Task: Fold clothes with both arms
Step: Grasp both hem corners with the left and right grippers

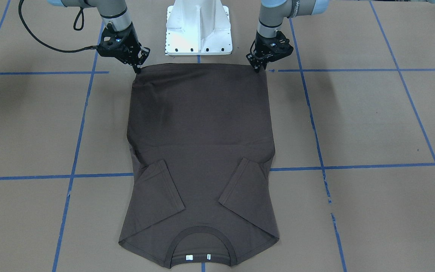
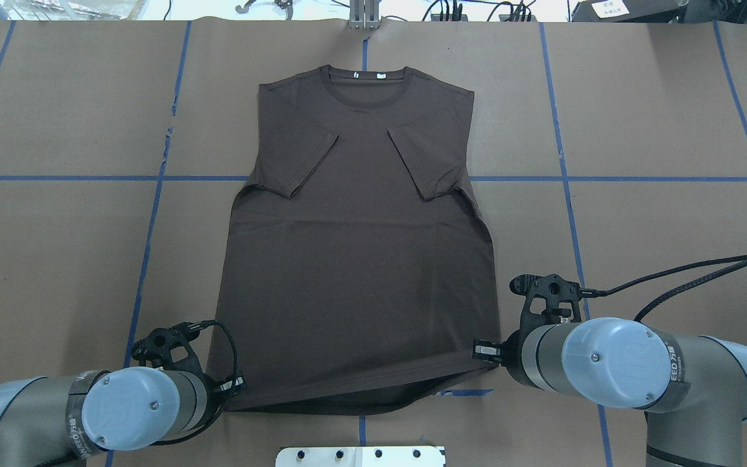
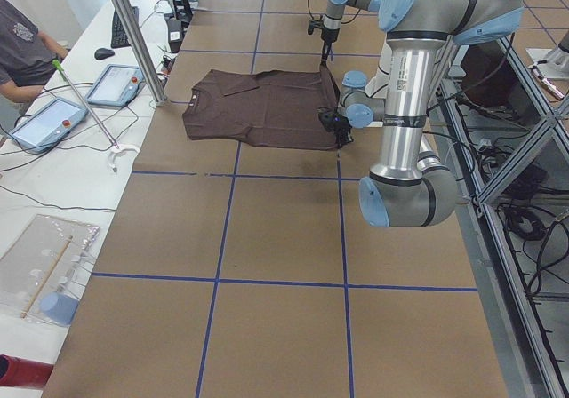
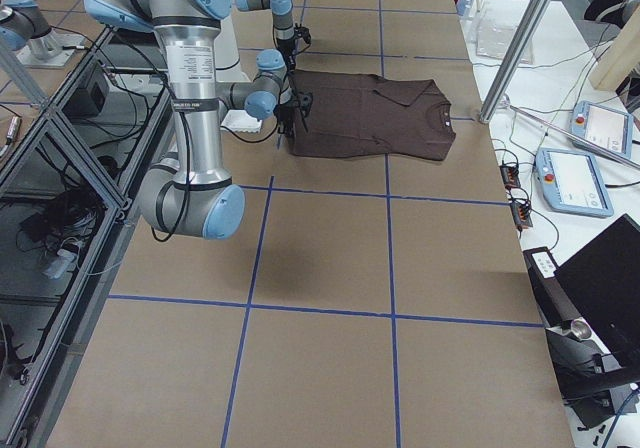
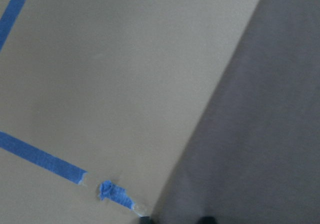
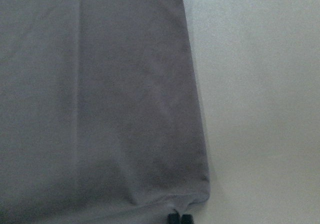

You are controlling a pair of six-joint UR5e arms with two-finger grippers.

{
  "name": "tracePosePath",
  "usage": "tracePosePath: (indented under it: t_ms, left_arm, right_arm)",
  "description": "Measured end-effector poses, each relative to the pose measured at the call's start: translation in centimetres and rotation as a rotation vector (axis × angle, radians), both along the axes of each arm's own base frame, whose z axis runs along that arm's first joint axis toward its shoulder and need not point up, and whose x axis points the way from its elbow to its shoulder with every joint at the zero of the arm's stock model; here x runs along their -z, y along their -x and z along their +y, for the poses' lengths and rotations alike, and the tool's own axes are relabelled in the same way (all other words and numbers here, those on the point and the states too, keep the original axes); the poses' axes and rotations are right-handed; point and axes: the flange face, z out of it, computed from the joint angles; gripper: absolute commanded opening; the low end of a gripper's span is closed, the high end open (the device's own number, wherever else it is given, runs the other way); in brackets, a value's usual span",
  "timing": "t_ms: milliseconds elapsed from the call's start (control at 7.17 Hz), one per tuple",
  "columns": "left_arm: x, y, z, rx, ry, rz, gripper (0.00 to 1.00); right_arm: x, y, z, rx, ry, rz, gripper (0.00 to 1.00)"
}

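Fingers first: your right gripper [image 1: 139, 67] has its fingertips [image 6: 173, 219] pressed together on the shirt [image 1: 202, 132]. They pinch one hem corner, and the cloth puckers toward them. Over on your left gripper [image 1: 257, 67], the fingertips [image 5: 145, 219] are spread. One tip is at the cloth's edge and the other over the cloth, straddling the other hem corner.

The shirt lies between the two grippers, with its hem toward the base [image 1: 198, 30], raised at the right corner, and its collar [image 1: 202, 231] at the far end. Both sleeves [image 1: 164, 185] are folded in over the body. Two small white tags [image 1: 188, 257] show inside the ribbed collar. In the overhead view the hem bows slightly along the near edge.

Around it you've got the table [image 1: 353, 121], covered in matte brown paper and crossed by straight lines of blue tape [image 1: 353, 166]. A torn scrap [image 5: 112, 191] of that tape sits just beside the left corner.

The cloth is a dark brown knit, smooth, with a faint crease running across the middle.
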Motion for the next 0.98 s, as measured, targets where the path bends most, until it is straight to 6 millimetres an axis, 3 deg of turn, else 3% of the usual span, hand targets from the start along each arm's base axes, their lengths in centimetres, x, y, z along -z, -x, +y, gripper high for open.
tracePosePath:
  t_ms: [279,558,976]
  left_arm:
    - [0.6,0.2,0.0,0.001,-0.002,0.012,0.00]
    - [2.9,1.7,0.0,0.003,-0.007,0.048,0.00]
    - [5.6,4.7,0.6,-0.011,-0.009,0.011,0.00]
  right_arm:
    - [0.0,-0.1,-0.1,0.001,0.003,0.000,0.00]
    - [0.3,-0.6,0.0,0.011,0.013,-0.010,0.00]
    - [0.7,-4.0,1.7,0.052,0.035,-0.028,0.00]
